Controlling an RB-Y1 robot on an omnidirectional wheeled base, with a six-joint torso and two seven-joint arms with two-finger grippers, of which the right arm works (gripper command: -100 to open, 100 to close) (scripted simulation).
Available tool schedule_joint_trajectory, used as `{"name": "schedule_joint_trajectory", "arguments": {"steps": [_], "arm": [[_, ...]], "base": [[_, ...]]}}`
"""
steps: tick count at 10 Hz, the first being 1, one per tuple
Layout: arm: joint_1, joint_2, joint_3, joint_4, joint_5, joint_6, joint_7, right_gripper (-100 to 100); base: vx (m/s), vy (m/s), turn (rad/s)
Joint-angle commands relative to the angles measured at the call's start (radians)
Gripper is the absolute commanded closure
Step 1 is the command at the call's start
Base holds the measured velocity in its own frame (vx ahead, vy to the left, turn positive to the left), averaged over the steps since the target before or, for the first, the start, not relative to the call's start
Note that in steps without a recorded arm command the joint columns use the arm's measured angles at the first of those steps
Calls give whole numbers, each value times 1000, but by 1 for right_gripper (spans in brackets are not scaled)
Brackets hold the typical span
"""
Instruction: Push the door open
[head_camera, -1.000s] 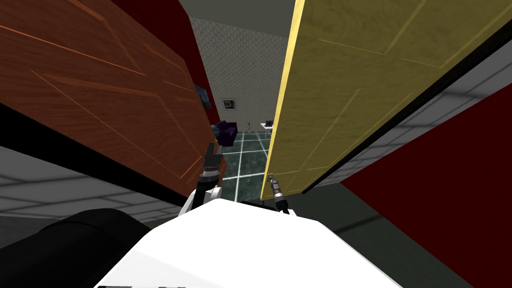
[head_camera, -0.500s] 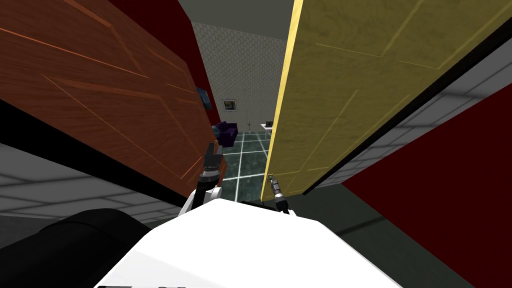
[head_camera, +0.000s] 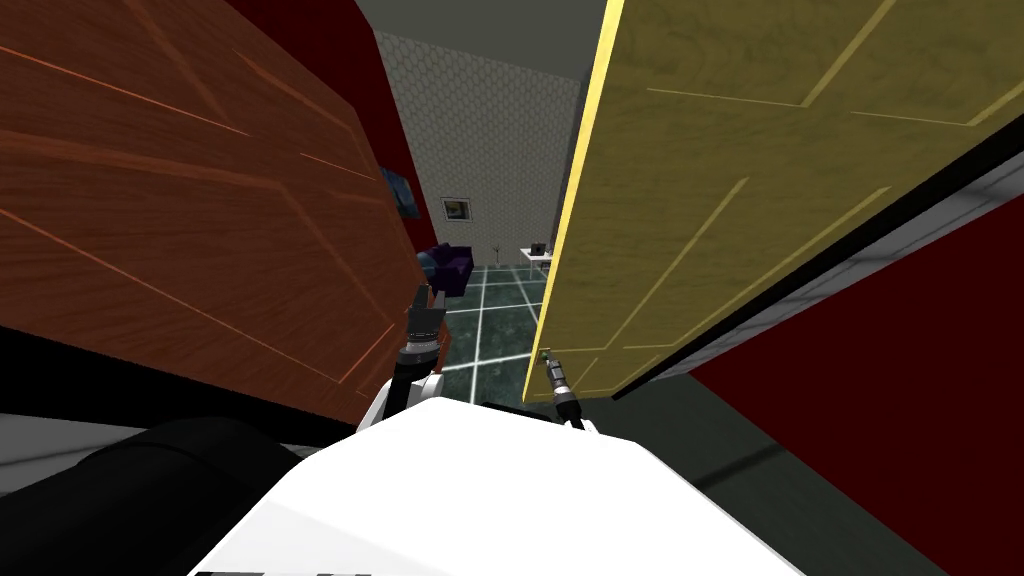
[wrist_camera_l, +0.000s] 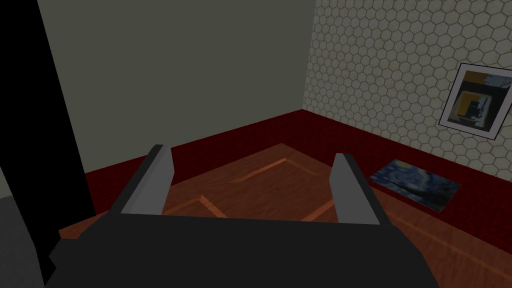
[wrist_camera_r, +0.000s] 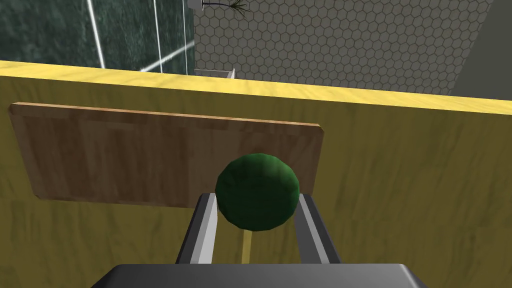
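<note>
A yellow door (head_camera: 760, 150) stands on my right, its bright edge toward the gap ahead. In the right wrist view its round green knob (wrist_camera_r: 257, 191) sits on a wooden plate (wrist_camera_r: 125, 150), and my right gripper (wrist_camera_r: 256, 197) is shut on the knob, fingers pressing its sides. In the head view the right gripper (head_camera: 543, 353) is at the door's lower edge. A brown panelled door (head_camera: 180, 200) stands on my left. My left gripper (head_camera: 424, 296) is at its near edge, open (wrist_camera_l: 251, 155), with nothing between the fingers.
Through the gap lies a room with a dark green tiled floor (head_camera: 490, 320), a purple sofa (head_camera: 450, 265), a small white table (head_camera: 535, 255) and a framed picture (head_camera: 458, 208). A dark red wall (head_camera: 900, 400) runs along the right.
The head view has shifted: both doors loom larger and the yellow door's edge sits a little further right. Both grippers keep their places and states.
</note>
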Motion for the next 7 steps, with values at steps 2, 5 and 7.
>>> {"name": "schedule_joint_trajectory", "arguments": {"steps": [2,5,7], "arm": [[-8,-21,-40,-1,-24,1,11,100],[4,-26,-26,-12,-18,-1,2,-100],[13,-22,-24,-21,-19,-2,-4,-100]], "base": [[228,93,-83],[-109,17,-30],[-206,-10,-36]]}}
